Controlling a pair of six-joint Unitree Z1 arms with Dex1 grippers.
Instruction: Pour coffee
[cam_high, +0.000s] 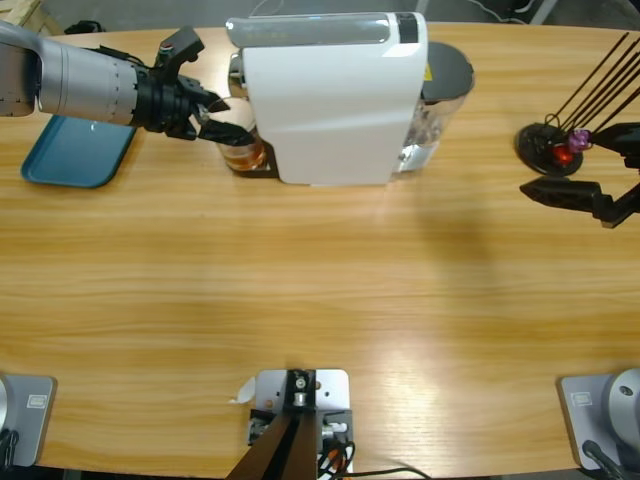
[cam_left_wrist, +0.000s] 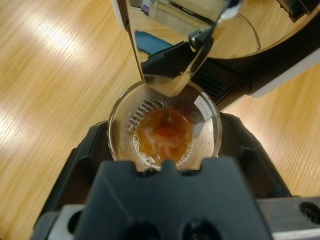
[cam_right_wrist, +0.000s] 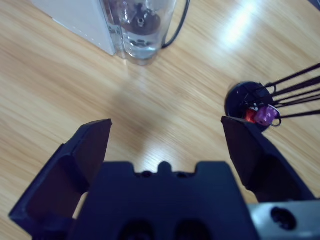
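The coffee (cam_left_wrist: 164, 134) is a shallow amber-to-reddish pool in the bottom of a clear glass cup (cam_left_wrist: 122, 117), which stands under the spout at the front of the white coffee machine (cam_high: 335, 100). It is translucent, darker at its middle, with pale foam at its near edge.

The left end effector (cam_high: 222, 122) has its black jaws on either side of the cup, closed in against the wall so far as the left wrist view shows, so the step in hand looks like gripping the filled cup at the machine. The next move probably calls for drawing the cup clear of the spout, level and slow, because the glass is open-topped and the overhang sits just above its rim.

Beyond the machine's other end, the right end effector (cam_right_wrist: 165, 142) hangs wide open over the worktop (cam_high: 320, 300), holding nothing, near a black capsule stand (cam_right_wrist: 245, 102).
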